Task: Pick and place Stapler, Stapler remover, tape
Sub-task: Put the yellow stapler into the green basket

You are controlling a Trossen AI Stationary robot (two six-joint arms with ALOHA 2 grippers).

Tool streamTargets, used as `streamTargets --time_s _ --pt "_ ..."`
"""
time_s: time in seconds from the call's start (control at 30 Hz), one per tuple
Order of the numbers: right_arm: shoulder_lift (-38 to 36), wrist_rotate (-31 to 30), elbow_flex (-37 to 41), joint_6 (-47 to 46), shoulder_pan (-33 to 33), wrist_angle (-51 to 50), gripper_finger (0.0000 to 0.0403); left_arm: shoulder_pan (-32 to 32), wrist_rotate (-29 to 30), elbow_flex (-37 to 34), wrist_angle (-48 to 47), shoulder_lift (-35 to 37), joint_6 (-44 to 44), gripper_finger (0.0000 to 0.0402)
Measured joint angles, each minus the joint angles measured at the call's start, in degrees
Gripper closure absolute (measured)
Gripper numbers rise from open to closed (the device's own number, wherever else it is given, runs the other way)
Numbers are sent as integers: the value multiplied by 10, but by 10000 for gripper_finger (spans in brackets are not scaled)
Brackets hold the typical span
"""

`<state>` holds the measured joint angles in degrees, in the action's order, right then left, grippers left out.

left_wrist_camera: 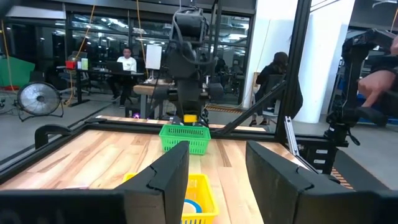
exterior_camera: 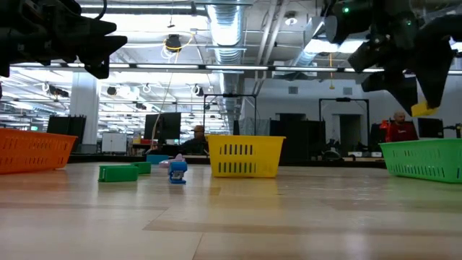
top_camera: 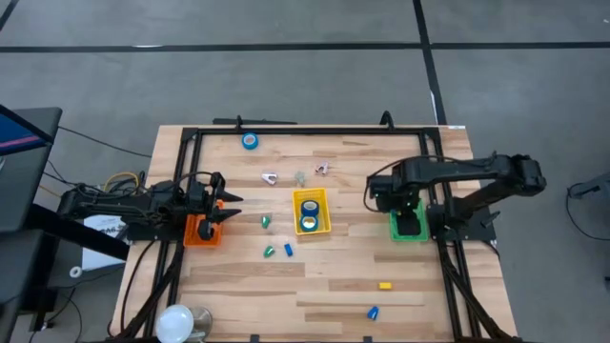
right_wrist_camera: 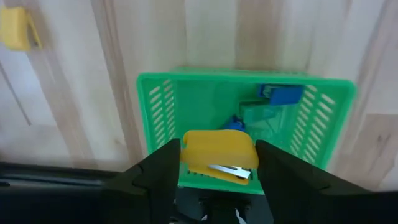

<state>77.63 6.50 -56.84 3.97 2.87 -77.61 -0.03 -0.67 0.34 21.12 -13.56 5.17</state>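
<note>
The right gripper [right_wrist_camera: 217, 171] hangs over the green basket [right_wrist_camera: 155, 102] with a yellow stapler [right_wrist_camera: 219, 155] between its parting fingers, seemingly being let go onto the blue pieces already inside. The left gripper [left_wrist_camera: 214, 177] waits half open and empty above the orange basket [top_camera: 202, 231]. Two tape rolls [top_camera: 309, 214] sit in the yellow basket [top_camera: 325, 211], but one roll [top_camera: 250, 141] and several small items remain scattered on the counter [top_camera: 343, 286], so I judge the sorting roughly midway.
</note>
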Motion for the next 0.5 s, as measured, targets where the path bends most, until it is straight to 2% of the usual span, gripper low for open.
streamTargets --time_s 0.27,0.5 --pt "46 2 0 -25 1 -13 217 0 0 0 0 0 0 252" --pt "52 8 0 -36 6 -12 166 0 0 0 0 0 0 252"
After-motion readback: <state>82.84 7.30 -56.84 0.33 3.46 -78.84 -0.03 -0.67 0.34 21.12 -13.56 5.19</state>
